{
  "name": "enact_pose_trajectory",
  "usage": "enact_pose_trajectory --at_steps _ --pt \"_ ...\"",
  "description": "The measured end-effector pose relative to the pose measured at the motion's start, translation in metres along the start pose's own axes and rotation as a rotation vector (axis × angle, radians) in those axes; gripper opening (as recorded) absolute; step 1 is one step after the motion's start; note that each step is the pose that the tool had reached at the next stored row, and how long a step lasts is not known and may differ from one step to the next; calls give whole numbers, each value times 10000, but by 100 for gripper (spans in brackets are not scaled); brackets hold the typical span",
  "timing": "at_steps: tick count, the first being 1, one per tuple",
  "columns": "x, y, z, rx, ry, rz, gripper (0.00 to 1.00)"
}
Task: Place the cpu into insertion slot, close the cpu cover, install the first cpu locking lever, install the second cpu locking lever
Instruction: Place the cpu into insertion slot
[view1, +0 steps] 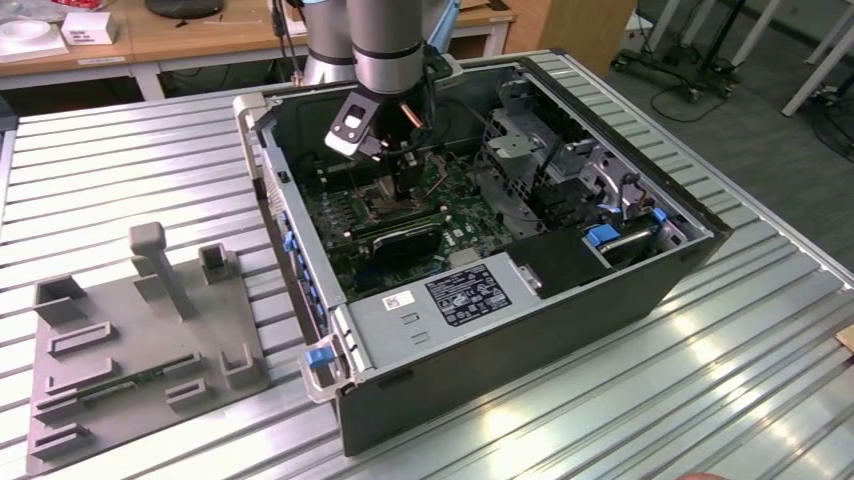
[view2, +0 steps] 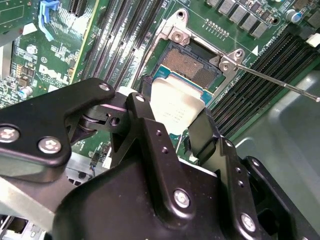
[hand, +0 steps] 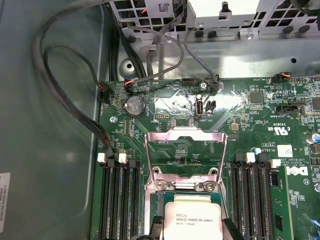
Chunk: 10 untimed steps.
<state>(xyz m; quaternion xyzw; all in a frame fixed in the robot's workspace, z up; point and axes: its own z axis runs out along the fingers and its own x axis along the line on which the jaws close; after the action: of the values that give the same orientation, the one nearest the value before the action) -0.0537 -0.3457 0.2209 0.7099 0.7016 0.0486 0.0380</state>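
The arm reaches down into an open computer case lying on its side on the slatted metal tabletop. The tool hangs over the middle of the green motherboard. In the second wrist view the tool is clamped on the cpu, its 2 black fingers pinching opposite edges of the chip. The cpu sits over the near side of the insertion slot, and the dark centre of the slot is exposed beyond it. I cannot tell whether chip and slot touch. In the first wrist view the cpu cover is swung open past the cpu. A thin locking lever juts from the slot's corner across the memory slots. A grey fixture tray lies near the tabletop's edge at the exterior view's left.
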Motion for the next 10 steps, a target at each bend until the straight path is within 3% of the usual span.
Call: enact_pose_trajectory --at_steps 10 --pt "-1 -10 41 -1 0 5 54"
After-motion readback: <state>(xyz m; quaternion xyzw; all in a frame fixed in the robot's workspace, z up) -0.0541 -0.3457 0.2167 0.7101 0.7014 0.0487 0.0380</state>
